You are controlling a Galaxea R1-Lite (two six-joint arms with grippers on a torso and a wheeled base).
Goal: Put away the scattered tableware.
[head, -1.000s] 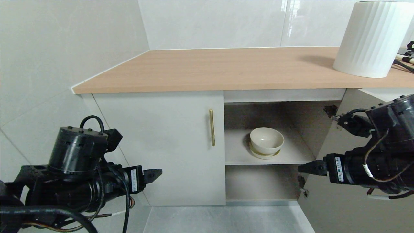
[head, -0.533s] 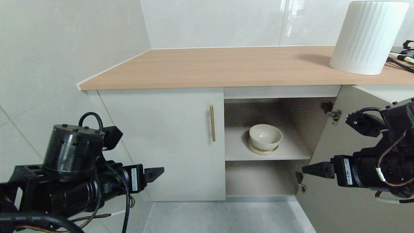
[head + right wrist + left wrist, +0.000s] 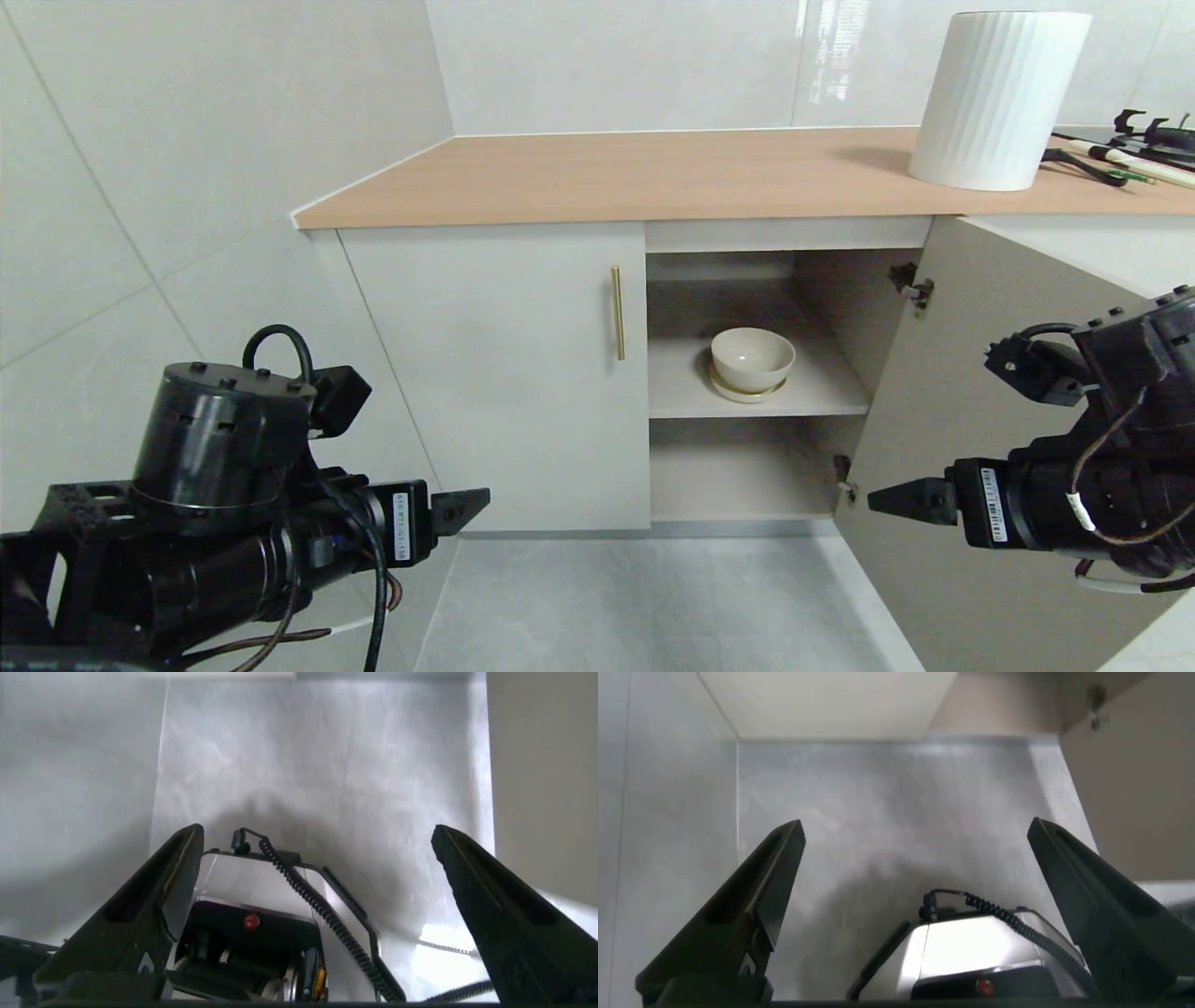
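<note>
A cream bowl sits on a small plate on the middle shelf of the open cabinet. My left gripper hangs low in front of the closed left door, well short of the cabinet. It is open with nothing between its fingers. My right gripper is held beside the open right door, below and in front of the bowl. It is open and empty too. Both wrist views look down at grey floor.
The closed left door carries a gold handle. On the wooden counter stands a tall white ribbed container, with some utensils at its far right. Grey floor lies before the cabinet.
The whole head picture has shifted: the cabinet now looks farther off and more of the floor shows. Bowl and plate keep their place on the shelf. Both grippers stay open.
</note>
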